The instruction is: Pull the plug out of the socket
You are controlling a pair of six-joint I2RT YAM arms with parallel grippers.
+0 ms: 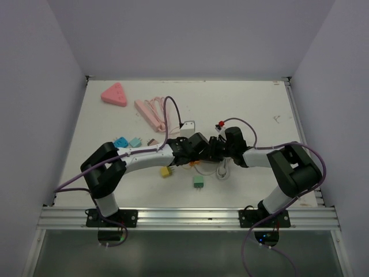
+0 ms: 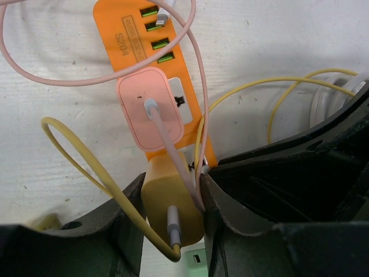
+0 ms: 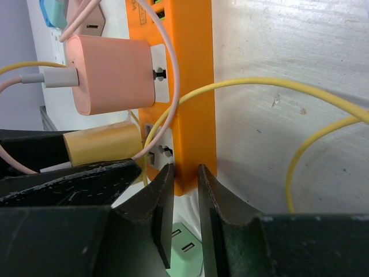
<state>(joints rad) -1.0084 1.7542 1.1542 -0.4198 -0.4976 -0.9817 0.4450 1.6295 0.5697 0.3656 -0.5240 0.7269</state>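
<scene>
An orange power strip (image 2: 135,34) lies on the white table. A pink plug (image 2: 153,107) sits in its middle socket and a yellow plug (image 2: 170,202) sits against the end socket. My left gripper (image 2: 173,184) is shut on the yellow plug, one finger on each side. In the right wrist view my right gripper (image 3: 184,173) is shut on the end of the orange strip (image 3: 184,86), next to the yellow plug (image 3: 104,144) and the pink plug (image 3: 109,72). From above, both grippers (image 1: 209,147) meet at the table's middle and hide the strip.
A yellow cable (image 2: 75,156) and a pink cable (image 2: 69,81) loop around the strip. A green adapter (image 1: 198,182), a yellow adapter (image 1: 166,171), blue adapters (image 1: 121,141), a pink adapter (image 1: 187,127), a pink strip (image 1: 150,112) and a pink triangular block (image 1: 114,95) lie around.
</scene>
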